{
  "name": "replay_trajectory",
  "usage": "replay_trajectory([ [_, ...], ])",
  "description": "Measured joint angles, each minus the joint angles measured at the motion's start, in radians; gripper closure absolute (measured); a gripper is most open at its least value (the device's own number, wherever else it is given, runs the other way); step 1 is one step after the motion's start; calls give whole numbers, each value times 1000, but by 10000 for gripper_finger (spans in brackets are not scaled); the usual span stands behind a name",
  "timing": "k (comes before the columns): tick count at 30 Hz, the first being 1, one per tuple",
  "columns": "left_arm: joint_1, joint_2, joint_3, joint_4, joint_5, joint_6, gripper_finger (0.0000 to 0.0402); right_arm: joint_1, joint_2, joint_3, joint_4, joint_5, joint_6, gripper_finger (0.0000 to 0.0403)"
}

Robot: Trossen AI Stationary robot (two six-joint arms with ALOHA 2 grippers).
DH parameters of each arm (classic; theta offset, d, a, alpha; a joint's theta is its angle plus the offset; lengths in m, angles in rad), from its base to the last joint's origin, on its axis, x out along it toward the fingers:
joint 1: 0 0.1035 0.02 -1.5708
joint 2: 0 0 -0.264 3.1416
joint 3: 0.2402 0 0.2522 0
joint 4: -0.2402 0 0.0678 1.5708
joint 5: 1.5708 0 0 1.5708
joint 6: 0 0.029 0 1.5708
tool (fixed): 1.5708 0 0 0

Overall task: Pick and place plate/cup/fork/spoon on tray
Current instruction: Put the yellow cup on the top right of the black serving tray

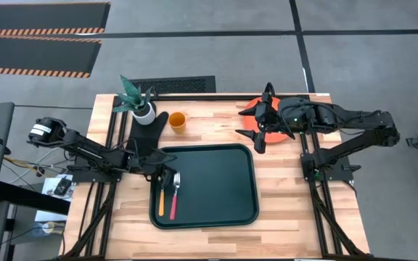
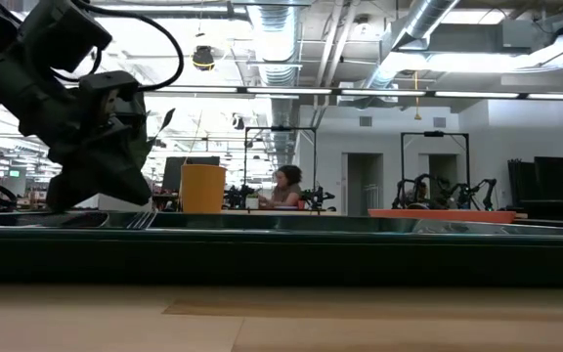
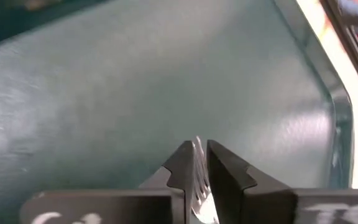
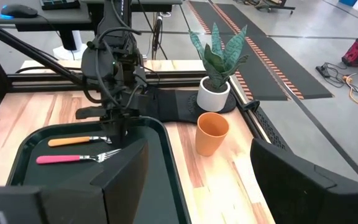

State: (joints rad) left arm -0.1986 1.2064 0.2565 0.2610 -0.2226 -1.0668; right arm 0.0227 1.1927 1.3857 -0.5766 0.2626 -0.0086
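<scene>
The dark tray [image 1: 216, 210] lies mid-table. On its left part lie the orange-handled spoon [image 1: 160, 204] and the pink-handled fork [image 1: 173, 206], side by side. My left gripper [image 1: 167, 179] stands over their metal ends, shut on a ribbed strip of silver metal [image 3: 197, 163]. The orange-red plate [image 1: 248, 110] lies flat on the table at the far right. My right gripper [image 1: 258, 120] is wide open above it and touches nothing that shows. The orange cup [image 1: 178, 122] stands upright on the table beyond the tray. My left gripper pinches ribbed silver metal between its two fingers [image 3: 225, 177], which looks like the spoon's head [image 4: 112, 153]. The fingers come from above, slanting in from the table's left. The fork's handle [image 4: 58, 159] lies on the tray. The gripper hides the spoon's bowl.
A white pot with a green plant [image 1: 141, 107] stands on a black glove-shaped mat [image 1: 148, 134] at the far left, next to the cup. The tray's middle and right part [image 1: 223, 181] are bare. A person [image 2: 283, 186] sits far off in the room.
</scene>
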Motion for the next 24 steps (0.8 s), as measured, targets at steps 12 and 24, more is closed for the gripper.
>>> replay_trajectory([
  [12, 0, -115, 12, -2, -36, -49, 354, -75, 75, 1, 2, 11, 92, 99],
  [24, 0, -616, 88, -190, -257, 14, 354, -156, 509, 20, 316, -241, 124, 163],
])
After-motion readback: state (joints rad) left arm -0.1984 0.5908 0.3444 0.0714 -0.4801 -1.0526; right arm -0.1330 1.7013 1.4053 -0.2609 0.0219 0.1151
